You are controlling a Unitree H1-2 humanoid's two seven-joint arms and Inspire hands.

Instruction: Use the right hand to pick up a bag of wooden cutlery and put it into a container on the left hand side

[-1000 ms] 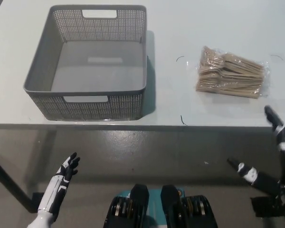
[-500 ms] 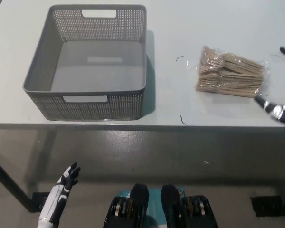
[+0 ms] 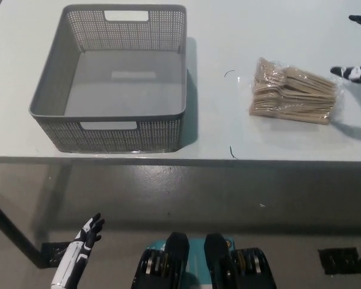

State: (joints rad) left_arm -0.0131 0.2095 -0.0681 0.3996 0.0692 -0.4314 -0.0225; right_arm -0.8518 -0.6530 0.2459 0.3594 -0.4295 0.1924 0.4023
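Bag of wooden cutlery (image 3: pixel 293 91): lies flat on the tabletop at the right, clear wrap around a stack of pale wooden pieces, long side running left to right; nothing grips it.
Right hand (image 3: pixel 355 73): black, only its fingers show, reaching in from the right edge of the view above the tabletop. They are spread well apart and hold nothing. The lower one points at the bag's right end and is well above it, not touching the wrap. The upper one is farther back, apart from the bag.
Tabletop (image 3: pixel 228 36): pale and plain, with a few thin dark marks between bag and basket.
Basket (image 3: pixel 126 135): grey, square, perforated walls with handle slots, upright at the left of the tabletop, well apart from the bag, nothing inside.
Left hand (image 3: pixel 79 256): white with dark fingers, at the lower left, below the tabletop's front edge and over the floor (image 3: pixel 259 192); fingers slightly parted, holding nothing.
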